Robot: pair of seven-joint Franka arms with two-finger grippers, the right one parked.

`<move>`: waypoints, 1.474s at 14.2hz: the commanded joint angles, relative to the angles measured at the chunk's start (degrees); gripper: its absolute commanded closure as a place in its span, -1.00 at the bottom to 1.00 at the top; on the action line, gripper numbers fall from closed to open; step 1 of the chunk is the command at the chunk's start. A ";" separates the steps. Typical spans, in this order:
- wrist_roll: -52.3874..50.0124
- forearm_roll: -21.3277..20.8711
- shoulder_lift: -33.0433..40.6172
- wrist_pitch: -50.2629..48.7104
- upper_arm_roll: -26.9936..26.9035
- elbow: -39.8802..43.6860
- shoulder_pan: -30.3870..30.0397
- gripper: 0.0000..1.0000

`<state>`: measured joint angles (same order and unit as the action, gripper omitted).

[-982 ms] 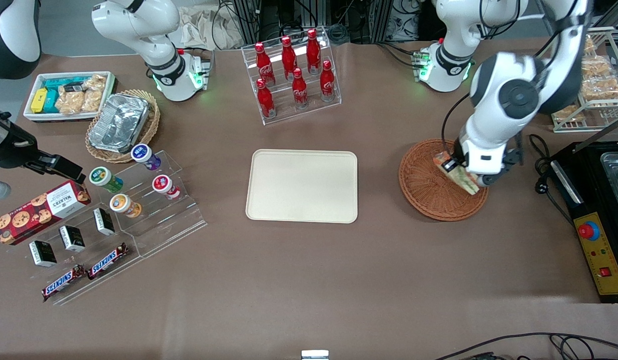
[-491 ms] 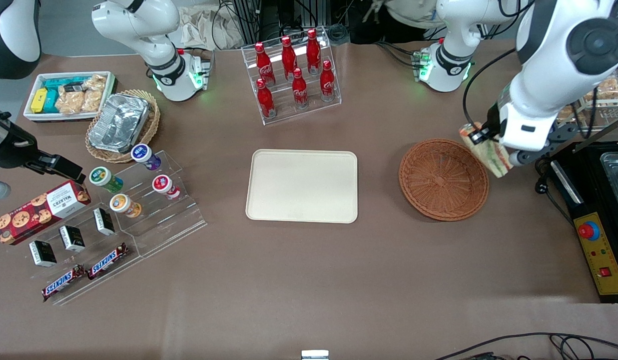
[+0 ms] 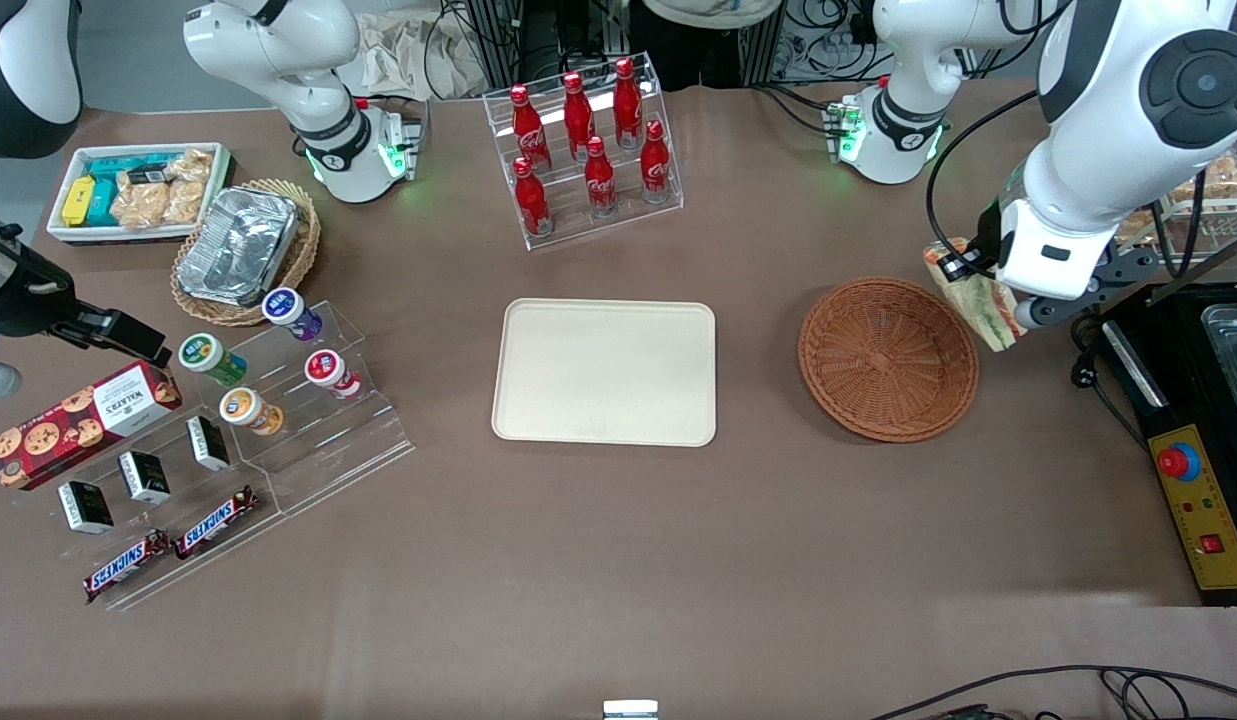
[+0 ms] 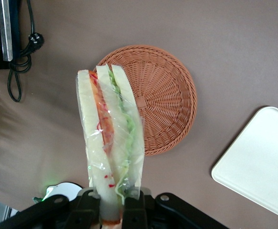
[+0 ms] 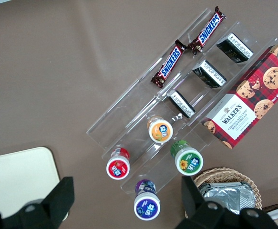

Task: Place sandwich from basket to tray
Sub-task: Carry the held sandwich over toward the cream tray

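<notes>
My left gripper [image 3: 981, 288] is shut on the sandwich [image 3: 970, 298], a plastic-wrapped wedge of pale bread with green and red-orange filling. It hangs in the air just off the rim of the reddish-brown wicker basket [image 3: 883, 360], toward the working arm's end of the table. In the left wrist view the black fingers [image 4: 135, 210] of the gripper [image 4: 112, 211] pinch the wedge's narrow end, and the sandwich [image 4: 111, 129] stands over the empty basket [image 4: 165, 95]. The cream tray [image 3: 605, 372] lies empty mid-table, and its corner [image 4: 258, 176] shows beside the basket.
A rack of red bottles [image 3: 588, 150] stands farther from the camera than the tray. A black appliance with a yellow control panel [image 3: 1198, 490] and a cable [image 3: 1083, 330] lie at the working arm's end. Snack stands [image 3: 248, 420] and a tan basket with foil container [image 3: 243, 250] sit toward the parked arm's end.
The gripper has lifted the sandwich out of the basket and carried it up and toward the working arm's end. Over the last half second it moved a little.
</notes>
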<state>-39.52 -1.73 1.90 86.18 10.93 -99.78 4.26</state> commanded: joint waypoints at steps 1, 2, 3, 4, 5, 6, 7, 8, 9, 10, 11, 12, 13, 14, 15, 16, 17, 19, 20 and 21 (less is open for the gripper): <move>0.41 0.41 -1.89 -0.67 1.10 1.87 1.88 1.00; 0.41 0.41 -2.16 -0.41 1.19 1.87 2.41 1.00; 0.84 0.41 -3.04 0.12 1.19 1.96 3.37 1.00; 0.59 0.41 -3.39 0.99 1.72 1.96 4.08 1.00; 0.15 0.41 -4.35 2.05 2.33 1.96 5.22 1.00; -0.12 0.49 -4.80 3.02 2.51 1.96 6.10 1.00; -0.99 1.28 -5.24 4.50 2.86 1.96 7.32 1.00; -1.87 1.90 -5.76 6.09 2.95 1.96 8.29 1.00; -2.57 2.68 -6.29 7.06 3.30 1.87 9.44 1.00; -2.06 2.78 -7.08 8.20 3.56 1.87 11.10 1.00; -2.23 2.69 -8.22 10.21 3.57 1.87 12.68 1.00; -1.53 2.87 -9.71 11.71 3.57 1.78 13.22 1.00; -1.18 2.78 -11.29 13.81 3.83 1.78 14.36 1.00; -0.48 2.69 -12.96 16.27 3.92 1.61 15.76 1.00; -0.04 2.78 -14.63 19.25 3.92 1.52 16.64 1.00; 0.93 2.95 -16.82 22.07 4.01 1.52 17.00 1.00; 2.59 2.87 -18.50 24.19 4.18 1.43 17.18 1.00; 3.75 2.00 -21.66 28.23 4.62 1.26 19.02 1.00; 3.92 1.90 -23.16 30.08 4.62 0.99 19.55 1.00; 4.62 1.90 -24.65 31.75 4.62 0.91 20.34 1.00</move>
<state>-36.49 0.46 -20.04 115.67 15.64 -99.97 23.09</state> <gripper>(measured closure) 0.841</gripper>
